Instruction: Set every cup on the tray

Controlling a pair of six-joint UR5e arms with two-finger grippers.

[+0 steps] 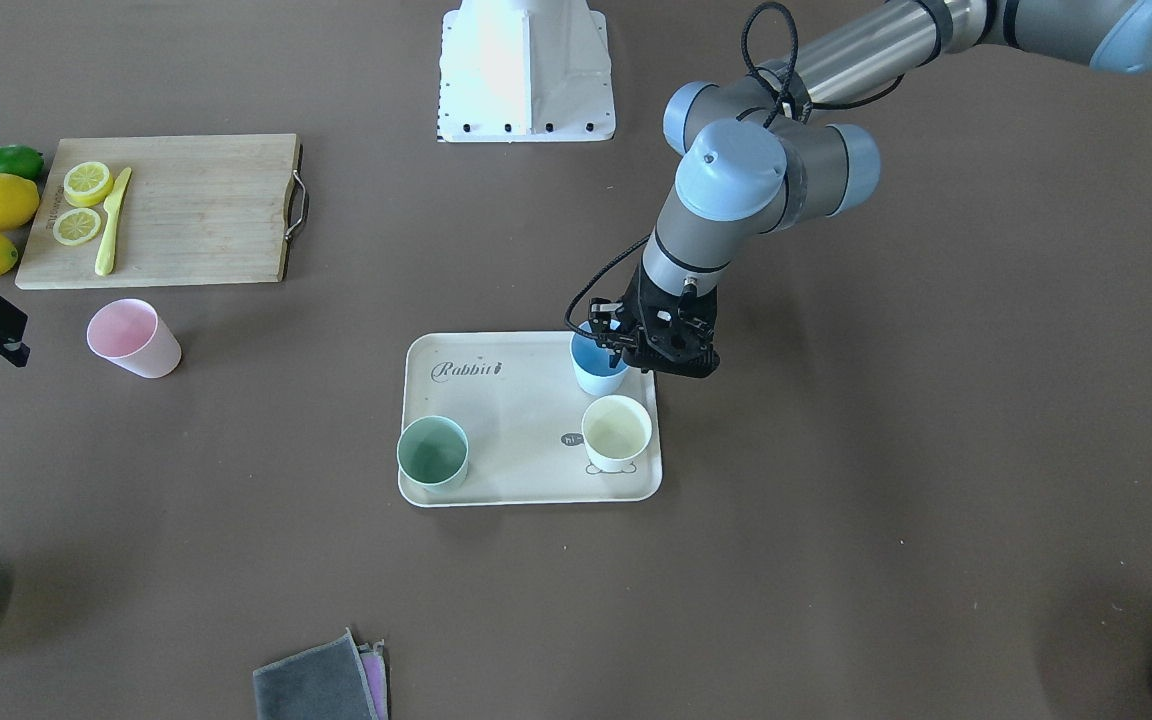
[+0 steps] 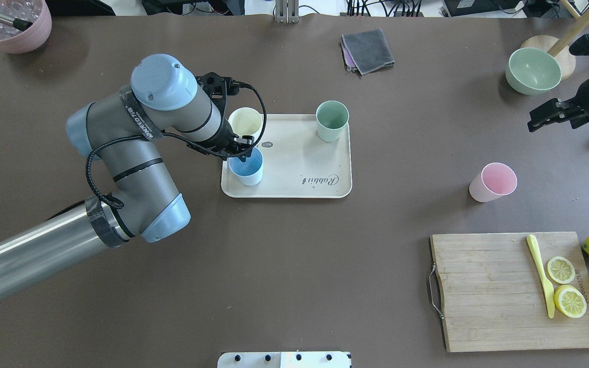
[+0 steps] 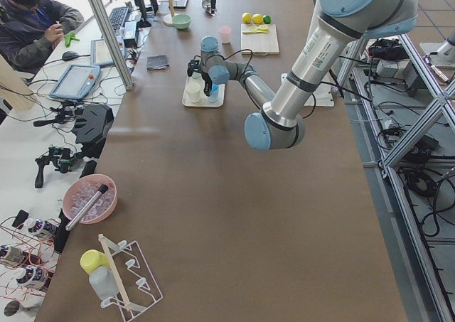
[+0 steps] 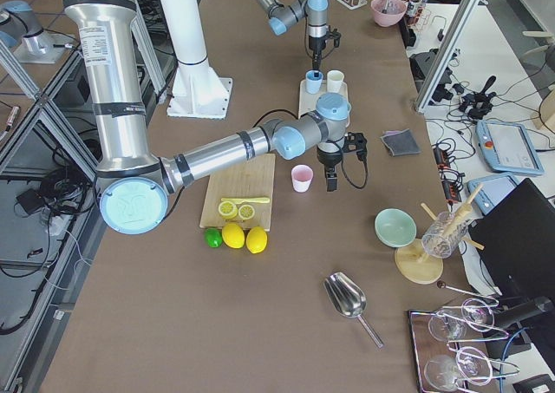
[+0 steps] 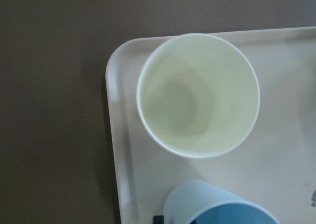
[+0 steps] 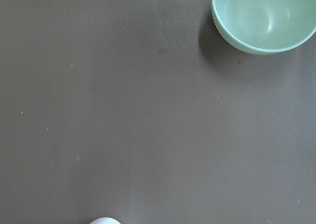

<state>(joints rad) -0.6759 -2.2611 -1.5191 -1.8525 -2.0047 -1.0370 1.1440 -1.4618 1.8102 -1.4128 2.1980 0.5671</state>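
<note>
On the tray (image 2: 294, 168), left gripper (image 2: 242, 148) is letting go of the blue cup (image 2: 247, 171). Near the pink cup (image 2: 494, 182), right gripper (image 2: 542, 118): wide open.

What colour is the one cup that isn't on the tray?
That cup is pastel pink, clearest in the overhead view.

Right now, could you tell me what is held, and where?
The left gripper is letting go of the blue cup on the tray; the right gripper holds nothing.

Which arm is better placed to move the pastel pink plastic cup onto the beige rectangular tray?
Right, probably. The right gripper is near the pastel pink plastic cup; the left gripper is at the light blue plastic cup on the beige rectangular tray, farther away.
</note>
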